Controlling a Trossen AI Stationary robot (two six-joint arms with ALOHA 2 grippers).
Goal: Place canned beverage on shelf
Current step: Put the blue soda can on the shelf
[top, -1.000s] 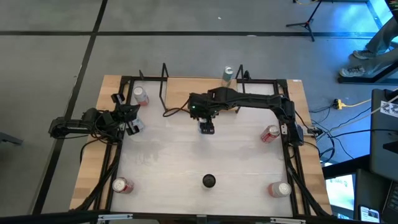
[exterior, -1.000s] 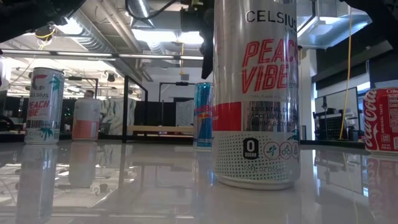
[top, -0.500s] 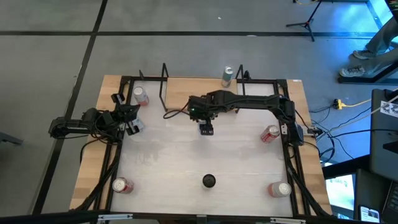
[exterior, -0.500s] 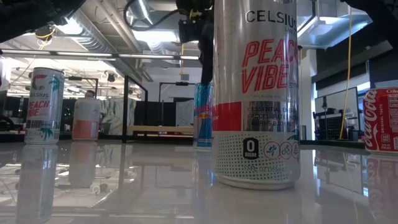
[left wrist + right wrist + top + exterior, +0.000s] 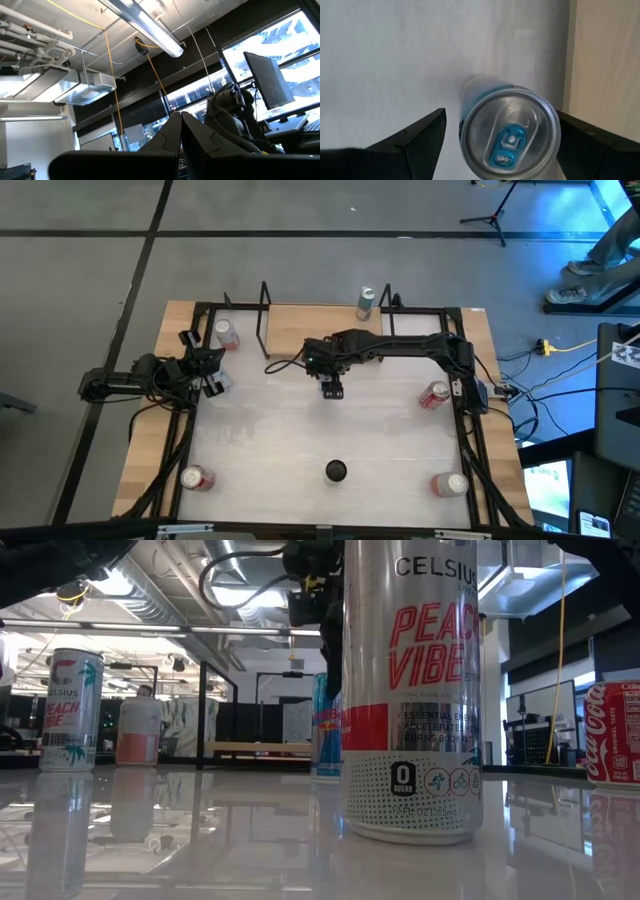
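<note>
A blue and silver can (image 5: 509,131) stands upright on the white tabletop, a little in front of the shelf; in the low view it (image 5: 322,730) shows partly behind a large Celsius can. My right gripper (image 5: 500,114) is open above it, pointing down, one finger on either side of the can's top, apart from it; in the high view the gripper (image 5: 332,389) covers the can. The shelf (image 5: 320,315), a light-wood board with black wire uprights, lies at the table's far edge, and a silver can (image 5: 366,300) stands on it. My left gripper (image 5: 212,376) is shut and empty at the table's left.
A tall Celsius can (image 5: 410,690) stands near the front middle (image 5: 336,471). Other cans stand at the far left (image 5: 225,333), near left (image 5: 195,477) and near right (image 5: 450,484). A red can (image 5: 433,395) stands upright at the right.
My right gripper has gone down over the blue can, fingers pointing down, so that its fingers now reach beside the can's upper part. The can has stayed where it was.
</note>
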